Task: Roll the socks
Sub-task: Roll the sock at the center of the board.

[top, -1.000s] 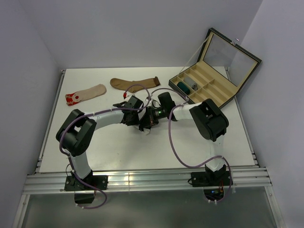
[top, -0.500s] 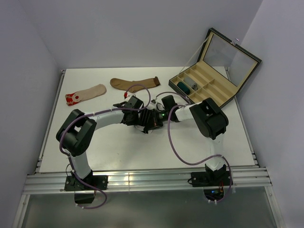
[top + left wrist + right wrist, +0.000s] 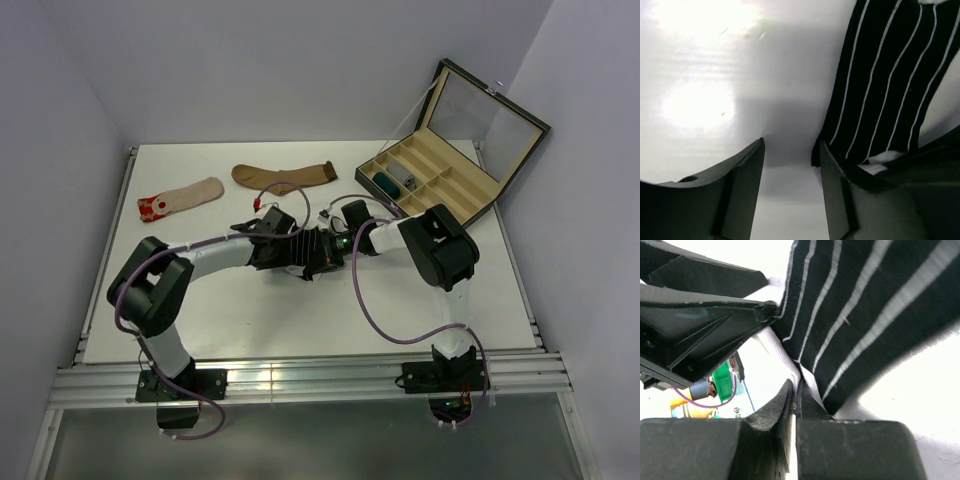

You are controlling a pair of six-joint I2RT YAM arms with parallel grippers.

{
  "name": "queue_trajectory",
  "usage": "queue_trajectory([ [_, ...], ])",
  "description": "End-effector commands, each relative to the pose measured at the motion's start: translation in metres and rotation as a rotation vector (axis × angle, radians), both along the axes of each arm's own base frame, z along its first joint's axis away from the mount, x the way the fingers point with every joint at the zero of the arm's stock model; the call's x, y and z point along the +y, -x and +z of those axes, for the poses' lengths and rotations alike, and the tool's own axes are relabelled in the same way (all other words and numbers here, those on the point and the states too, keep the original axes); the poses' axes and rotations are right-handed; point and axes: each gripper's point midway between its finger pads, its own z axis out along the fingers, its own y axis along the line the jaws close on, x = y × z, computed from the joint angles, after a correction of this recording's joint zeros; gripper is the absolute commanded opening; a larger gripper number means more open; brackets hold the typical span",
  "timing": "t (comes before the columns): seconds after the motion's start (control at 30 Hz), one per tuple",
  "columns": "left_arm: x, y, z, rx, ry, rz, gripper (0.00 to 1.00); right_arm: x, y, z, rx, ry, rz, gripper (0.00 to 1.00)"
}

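Sock (image 3: 865,305) in right gripper (image 3: 794,392) (left gripper (image 3: 790,150) parted)

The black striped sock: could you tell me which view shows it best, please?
The left wrist view: the black striped sock is sharp there, edge and stripes clear. The right wrist view shows it close and blurred, pinched by the right gripper. In the top external view the arms partly hide it.

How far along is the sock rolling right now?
Done: teal sock and grey sock sit rolled in the box. In hand: right gripper pinches the black striped sock; left gripper is open beside it. Left: brown sock and beige red-toed sock lie flat, unrolled.
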Motion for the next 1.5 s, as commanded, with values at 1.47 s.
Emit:
queue_trajectory([
  [1.47,-0.007,0.016,-0.016,0.075,0.165,0.088,0.37,0.010,-0.010,-0.010,-0.018,0.109,-0.034,0.00],
])
